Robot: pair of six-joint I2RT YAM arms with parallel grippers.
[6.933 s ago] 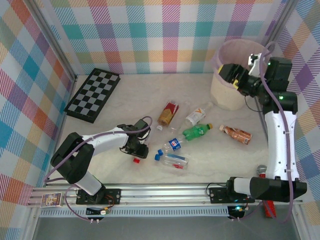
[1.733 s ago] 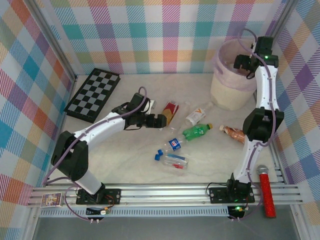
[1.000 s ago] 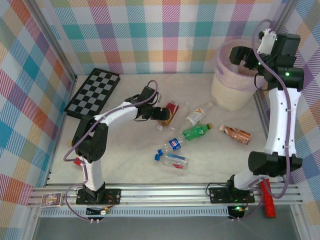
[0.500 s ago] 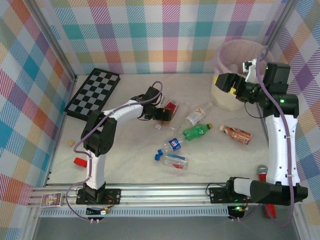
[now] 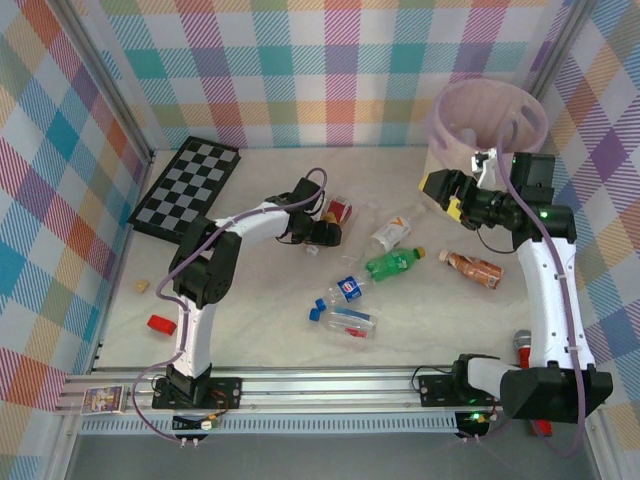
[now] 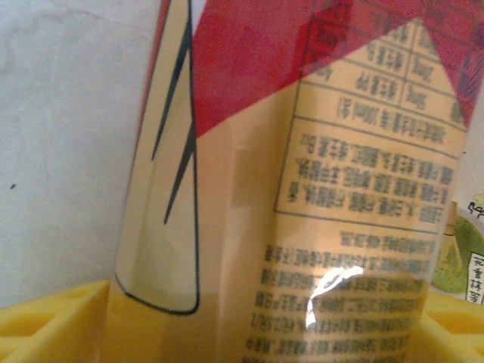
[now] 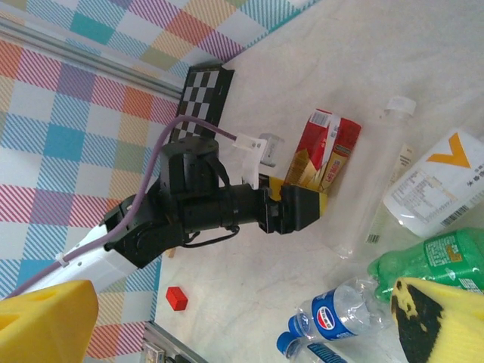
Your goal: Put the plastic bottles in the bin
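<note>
The bin [image 5: 537, 112] is found at the far right corner of the surface [image 5: 250, 330], unmoved. The right arm, which was over the bin's mouth a second ago, is now drawn back in front of it. The right gripper [image 5: 440, 195] is held above the surface just beside the bin wall, spread wide and empty. It is judged free to be sent for another bottle.

The left arm is now stretched far across from the left side. The left gripper [image 5: 325, 232] is brought onto one end of the red-label bottle [image 5: 340, 211], which lies mid-surface, well apart from the bin. In the left wrist view the label is seen between the yellow fingers [image 6: 53, 325], which appear to meet it on both sides. A firm pinch cannot be confirmed.

The other bottles [image 5: 395, 263] are noted lying where they lay earlier, mid-surface. No bottle is seen lifted. The pick is judged under way and the transfer outstanding.
</note>
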